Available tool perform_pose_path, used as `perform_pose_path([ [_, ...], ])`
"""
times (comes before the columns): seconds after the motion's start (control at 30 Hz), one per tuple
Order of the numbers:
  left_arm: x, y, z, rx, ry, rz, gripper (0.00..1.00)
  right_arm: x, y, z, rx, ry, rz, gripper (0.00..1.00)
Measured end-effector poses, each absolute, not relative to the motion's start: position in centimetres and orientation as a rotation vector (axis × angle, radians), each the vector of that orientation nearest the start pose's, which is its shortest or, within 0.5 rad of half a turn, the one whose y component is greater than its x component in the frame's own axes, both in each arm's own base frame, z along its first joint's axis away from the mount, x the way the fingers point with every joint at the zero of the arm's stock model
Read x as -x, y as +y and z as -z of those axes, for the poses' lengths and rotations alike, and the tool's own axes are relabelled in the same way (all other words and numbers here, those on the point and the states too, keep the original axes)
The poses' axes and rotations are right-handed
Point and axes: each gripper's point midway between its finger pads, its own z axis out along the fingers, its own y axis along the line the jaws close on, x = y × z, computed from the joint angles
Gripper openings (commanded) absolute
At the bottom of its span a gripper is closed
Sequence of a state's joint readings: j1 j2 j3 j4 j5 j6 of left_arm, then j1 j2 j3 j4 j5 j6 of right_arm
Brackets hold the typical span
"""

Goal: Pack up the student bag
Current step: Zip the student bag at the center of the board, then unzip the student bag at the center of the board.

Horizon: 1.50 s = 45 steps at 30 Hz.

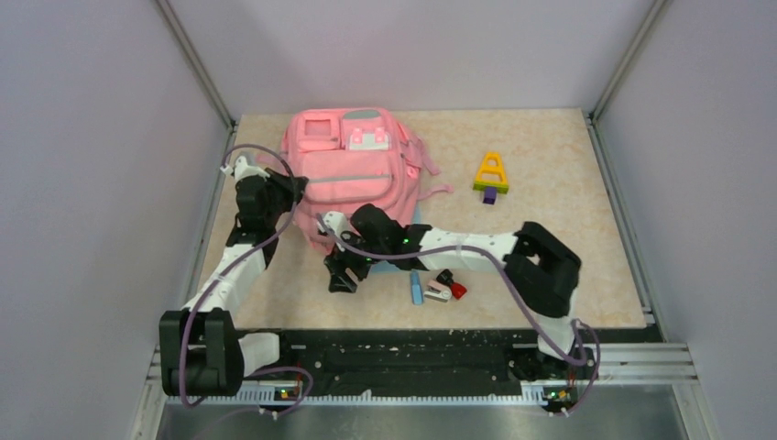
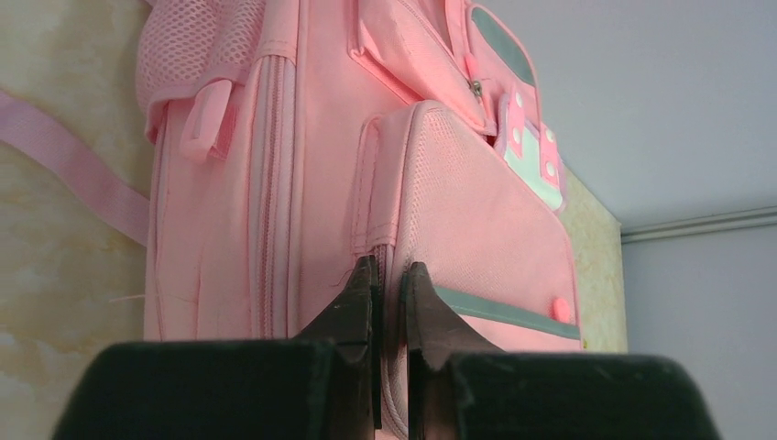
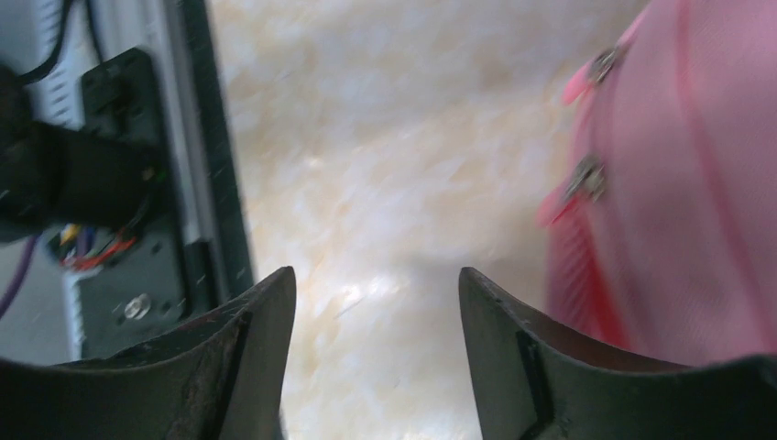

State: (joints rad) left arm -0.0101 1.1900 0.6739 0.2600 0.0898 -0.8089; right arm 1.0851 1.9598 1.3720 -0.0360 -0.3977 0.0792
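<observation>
Lying front-up on the beige marbled surface point(image 1: 568, 266), the pink student bag point(image 1: 353, 170) sits toward the far left of a booth closed in by pale lilac walls point(image 1: 82, 137). My left tool point(image 2: 392, 275) is clenched on a seam of the bag's front pocket, at the bag's left side. My right tool point(image 3: 376, 280) hangs released just off the bag's near edge, jaws spread over the marbled top. A yellow letter-shaped toy point(image 1: 492, 172) lies to the bag's right.
</observation>
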Motion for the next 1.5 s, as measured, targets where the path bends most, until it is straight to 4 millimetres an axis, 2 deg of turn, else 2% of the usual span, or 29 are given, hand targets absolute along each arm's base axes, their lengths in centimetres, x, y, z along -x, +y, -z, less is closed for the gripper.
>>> perform_pose_path([
  [0.07,-39.1,-4.3,-19.6,0.681,1.755,0.648,0.0,-17.0,47.4,-12.3,1.332,1.91,-1.061,0.76],
  [0.13,-38.7,-3.6,-19.1,0.694,1.763,0.637,0.01,-16.6,45.7,-15.0,1.299,1.867,-1.051,0.77],
  [0.2,-38.3,-2.9,-18.8,0.704,1.772,0.617,0.09,-17.0,44.1,-18.0,1.245,1.825,-1.035,0.78],
  [0.27,-37.9,-2.6,-18.8,0.706,1.774,0.604,0.22,-18.3,41.9,-21.2,1.152,1.788,-1.018,0.79],
  [0.37,-37.3,-2.1,-19.0,0.704,1.781,0.575,0.49,-22.1,37.7,-24.0,0.973,1.791,-0.972,0.82],
  [0.43,-36.9,-1.5,-19.4,0.707,1.772,0.549,0.59,-25.6,33.9,-24.7,0.827,1.819,-0.912,0.83],
  [0.5,-36.5,-1.0,-20.1,0.709,1.767,0.526,0.65,-28.3,31.1,-24.4,0.726,1.852,-0.856,0.83],
  [0.57,-36.3,-1.0,-21.0,0.699,1.771,0.517,0.7,-30.5,29.1,-24.0,0.662,1.88,-0.816,0.83],
  [0.63,-36.2,-1.0,-22.0,0.683,1.78,0.51,0.72,-32.0,28.0,-23.0,0.629,1.91,-0.8,0.82],
  [0.8,-35.8,-1.3,-23.2,0.625,1.836,0.487,0.75,-35.0,26.9,-19.1,0.605,1.994,-0.837,0.82],
  [0.9,-35.8,-1.4,-22.4,0.584,1.894,0.464,0.76,-37.4,26.7,-17.4,0.619,2.024,-0.859,0.81],
  [0.97,-35.9,-1.7,-21.1,0.557,1.949,0.463,0.76,-39.1,27.1,-17.3,0.649,2.013,-0.873,0.81],
  [1.13,-35.8,-3.1,-16.8,0.491,2.132,0.512,0.76,-43.3,29.5,-18.8,0.762,1.92,-0.928,0.79],
  [1.2,-35.9,-3.8,-15.9,0.464,2.18,0.548,0.76,-44.7,30.5,-18.8,0.807,1.894,-0.952,0.78],
  [1.4,-36.3,-4.1,-15.7,0.396,2.243,0.564,0.76,-47.9,33.0,-16.2,0.917,1.895,-1.03,0.76],
  [1.5,-36.4,-4.0,-15.7,0.398,2.242,0.565,0.73,-48.6,33.9,-15.1,0.959,1.898,-1.078,0.75],
])
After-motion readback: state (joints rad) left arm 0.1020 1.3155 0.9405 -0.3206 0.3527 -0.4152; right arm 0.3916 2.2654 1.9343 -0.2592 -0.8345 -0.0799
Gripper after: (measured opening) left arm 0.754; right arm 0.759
